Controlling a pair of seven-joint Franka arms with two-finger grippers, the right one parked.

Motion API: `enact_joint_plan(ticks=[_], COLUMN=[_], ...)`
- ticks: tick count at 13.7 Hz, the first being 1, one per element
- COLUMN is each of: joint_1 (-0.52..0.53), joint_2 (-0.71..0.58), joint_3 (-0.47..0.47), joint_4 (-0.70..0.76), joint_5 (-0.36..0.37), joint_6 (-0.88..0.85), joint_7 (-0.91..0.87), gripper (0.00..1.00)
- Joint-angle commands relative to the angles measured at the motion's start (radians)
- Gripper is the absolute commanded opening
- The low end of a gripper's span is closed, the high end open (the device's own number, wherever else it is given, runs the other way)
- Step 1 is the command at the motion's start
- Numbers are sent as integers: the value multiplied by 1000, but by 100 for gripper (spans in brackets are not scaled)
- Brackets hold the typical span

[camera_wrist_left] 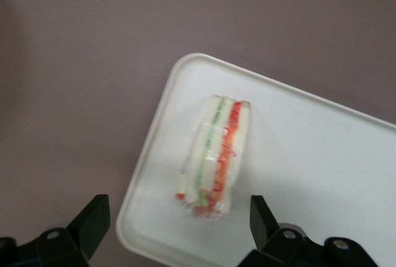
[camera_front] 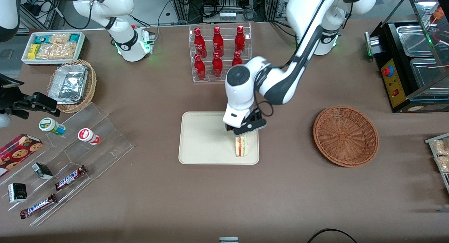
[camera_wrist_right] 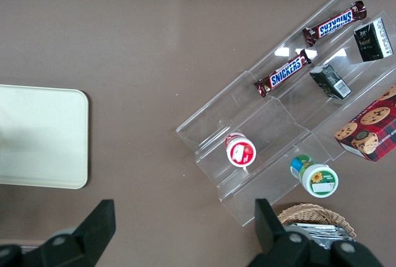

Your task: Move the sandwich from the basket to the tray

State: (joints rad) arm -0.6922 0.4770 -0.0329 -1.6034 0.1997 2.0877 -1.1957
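The sandwich [camera_front: 241,146] stands on its edge on the cream tray [camera_front: 203,144], at the tray's corner nearest the front camera on the working arm's side. In the left wrist view the sandwich [camera_wrist_left: 216,155] shows its green, orange and red layers on the tray [camera_wrist_left: 309,174]. My left gripper [camera_front: 245,129] hangs well above the sandwich. Its black fingers [camera_wrist_left: 93,223] are spread wide, with the sandwich lying free between and below them. The reddish-brown basket [camera_front: 345,135] is empty, toward the working arm's end of the table.
A clear rack of red cola bottles [camera_front: 217,52] stands farther from the front camera than the tray. A clear stepped stand [camera_front: 70,155] with snack bars and cups, a tan basket with foil container [camera_front: 72,83] and a white snack bin [camera_front: 54,46] lie toward the parked arm's end.
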Motion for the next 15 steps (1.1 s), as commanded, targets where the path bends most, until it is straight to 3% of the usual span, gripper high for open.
enact_joint_plan(ticks=[1, 9, 15], joint_1=[54, 301, 500], joint_2=[-139, -362, -537], joint_3=[16, 16, 18], joint_4=[-35, -47, -165], joint_5=[-2, -115, -183], joint_6=[-104, -326, -386], joint_7=[-7, 342, 692], gripper=[100, 100, 100])
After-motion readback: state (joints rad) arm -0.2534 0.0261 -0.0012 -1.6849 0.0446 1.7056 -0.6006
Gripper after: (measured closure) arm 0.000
